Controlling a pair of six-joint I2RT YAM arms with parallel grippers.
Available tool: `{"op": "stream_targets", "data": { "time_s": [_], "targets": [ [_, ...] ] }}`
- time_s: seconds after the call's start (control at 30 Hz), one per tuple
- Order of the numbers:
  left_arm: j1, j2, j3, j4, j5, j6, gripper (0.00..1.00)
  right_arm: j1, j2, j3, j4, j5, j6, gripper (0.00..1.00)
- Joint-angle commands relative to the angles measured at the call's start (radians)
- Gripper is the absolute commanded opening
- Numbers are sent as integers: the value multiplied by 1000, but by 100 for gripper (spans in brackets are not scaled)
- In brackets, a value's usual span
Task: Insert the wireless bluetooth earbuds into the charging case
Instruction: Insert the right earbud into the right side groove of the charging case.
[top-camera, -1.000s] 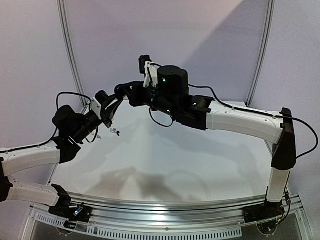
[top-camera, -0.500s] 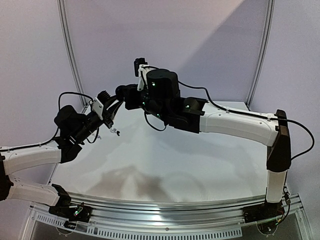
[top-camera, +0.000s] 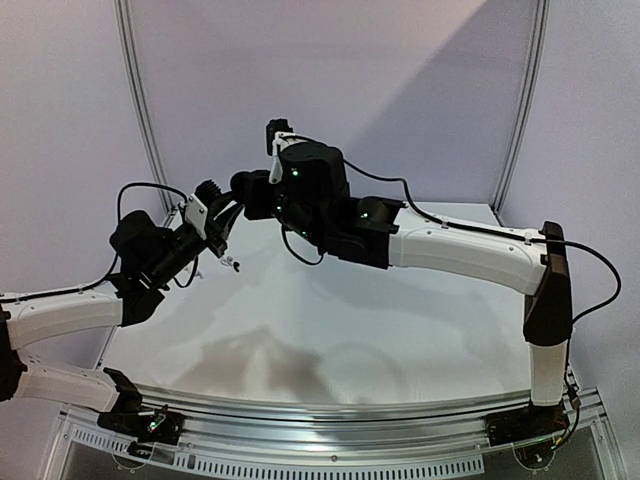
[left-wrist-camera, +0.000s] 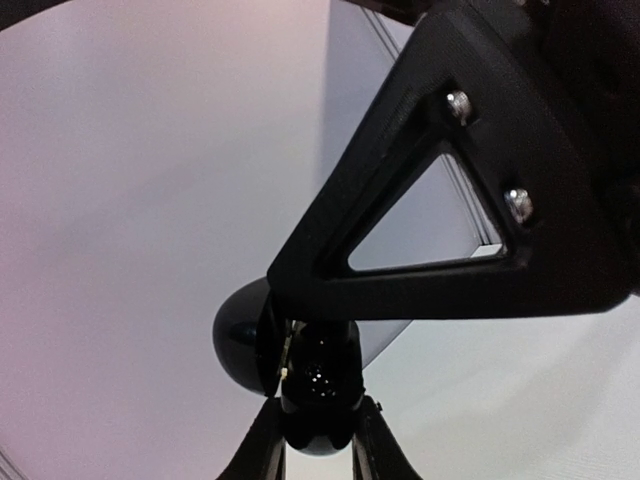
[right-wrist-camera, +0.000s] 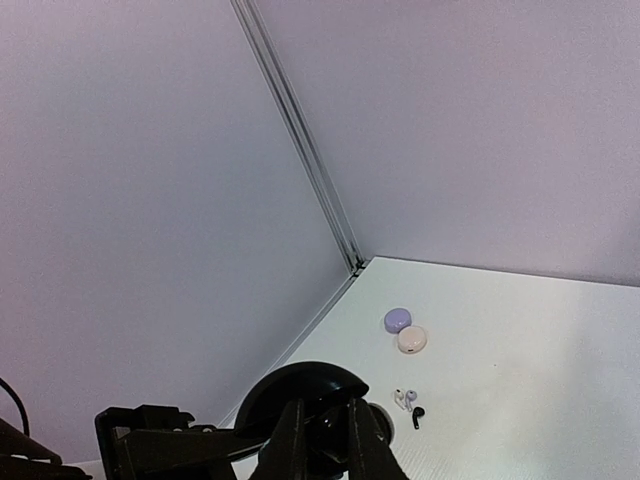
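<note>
In the left wrist view my left gripper (left-wrist-camera: 320, 412) is shut on a round black charging case (left-wrist-camera: 318, 375), held above the table's far left with its lid (left-wrist-camera: 238, 340) swung open. My right gripper (right-wrist-camera: 325, 405) stands right over the open case (right-wrist-camera: 300, 382). Its fingers are nearly together on a small dark glossy thing that looks like a black earbud. In the top view the two grippers (top-camera: 222, 212) (top-camera: 243, 190) meet tip to tip. Loose earbuds lie on the table below: two pale ones (right-wrist-camera: 402, 397) and a black one (right-wrist-camera: 417, 413).
A lavender puck (right-wrist-camera: 397, 320) and a cream puck (right-wrist-camera: 412, 340) lie side by side near the table's far left corner, beyond the loose buds. A metal frame post (right-wrist-camera: 300, 140) runs down to that corner. The pale wall stands close behind both grippers.
The right arm's wrist has turned a little at the case in the left gripper. The left arm has stayed almost still. Both grippers keep the same width.
</note>
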Motion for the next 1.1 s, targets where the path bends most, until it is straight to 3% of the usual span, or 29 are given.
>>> {"op": "stream_targets", "data": {
  "time_s": [0.0, 0.9, 1.07],
  "targets": [
    [-24, -8, 15, 89, 35, -30, 0, 7, 55, 6, -73, -2, 22, 6],
    [-23, -21, 6, 76, 83, -76, 0, 7, 51, 3, -55, 30, 0, 20],
    [-23, -23, 8, 61, 92, -99, 0, 6, 44, 2, -57, 50, -23, 29]
  ]
}}
